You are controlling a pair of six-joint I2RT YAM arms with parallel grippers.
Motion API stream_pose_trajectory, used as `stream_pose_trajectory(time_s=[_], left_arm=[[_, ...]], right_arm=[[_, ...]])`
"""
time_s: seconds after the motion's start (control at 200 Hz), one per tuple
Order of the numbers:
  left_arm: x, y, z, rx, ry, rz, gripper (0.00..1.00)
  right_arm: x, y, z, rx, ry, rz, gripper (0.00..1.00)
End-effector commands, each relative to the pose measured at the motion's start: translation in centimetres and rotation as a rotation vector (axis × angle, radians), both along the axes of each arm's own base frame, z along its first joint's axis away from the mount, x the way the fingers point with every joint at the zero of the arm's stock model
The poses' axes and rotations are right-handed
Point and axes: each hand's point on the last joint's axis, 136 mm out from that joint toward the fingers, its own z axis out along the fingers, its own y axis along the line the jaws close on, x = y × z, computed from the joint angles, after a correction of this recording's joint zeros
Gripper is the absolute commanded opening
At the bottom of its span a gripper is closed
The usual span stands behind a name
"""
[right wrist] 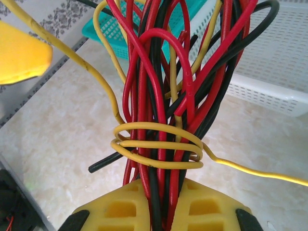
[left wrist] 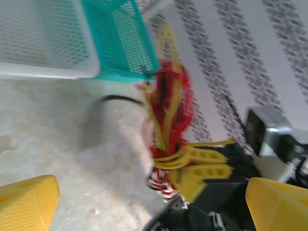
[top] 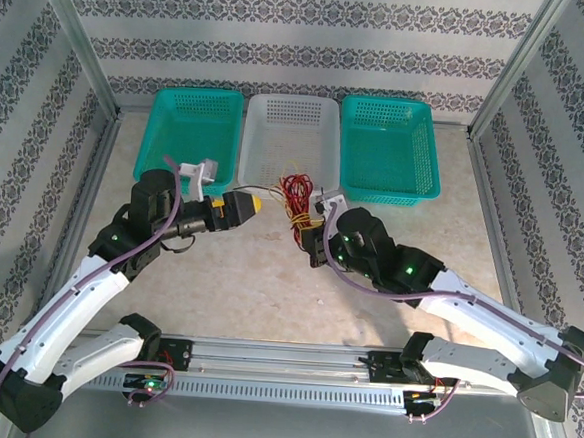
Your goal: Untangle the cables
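Right gripper (right wrist: 161, 192) pinches one bundle of cables (right wrist: 144, 96).

Pale wallpaper (top: 303, 59) banded with dark floral stripes encloses the space on three sides. Metal posts (top: 79, 39) frame a beige, marbled tabletop (top: 257, 287), evenly lit

Three mesh baskets are sitting side by side across the upper part of the overhead view: the left teal basket (top: 198, 94), the white basket (top: 288, 134) in the middle, and the right teal basket (top: 385, 101). They are resting on a pale speckled table (top: 258, 277). Patterned wallpaper (top: 285, 38) is running behind them, and a metal rail (top: 281, 374) is lying across the bottom.
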Motion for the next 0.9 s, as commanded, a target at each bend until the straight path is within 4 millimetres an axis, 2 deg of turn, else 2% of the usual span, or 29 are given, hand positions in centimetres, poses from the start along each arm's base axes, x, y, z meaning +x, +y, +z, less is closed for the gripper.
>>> stream_pose_trajectory(time_s=[0.0,0.165,0.31,0.49,0.78,0.894], left_arm=[[-1.3,-2.2,2.5,-0.002,-0.114,-0.121,0.99],[-2.1,-3.7,1.0,0.070,-0.120,-0.212,0.99],[-1.9,-3.5,-1.0,0.153,-0.082,-0.226,0.99],[-2.1,-3.8,-1.2,0.141,-0.066,-0.250,1.00],[-1.5,-3.7,-2.3,0.134,-0.017,-0.210,0.79],[-1.1,-3.9,-1.9,0.063,0.012,-0.189,0.78]], right_arm=[[-1.3,2.0,1.8,-0.028,-0.043,0.120,0.03],[-2.5,4.2,2.5,-0.062,-0.068,0.195,0.03],[-3.4,5.5,3.4,-0.074,-0.086,0.246,0.04],[-4.0,6.2,3.3,-0.157,-0.114,0.279,0.04],[-4.3,6.7,3.0,-0.191,-0.134,0.291,0.03],[-4.4,6.7,2.6,-0.203,-0.134,0.291,0.03]])
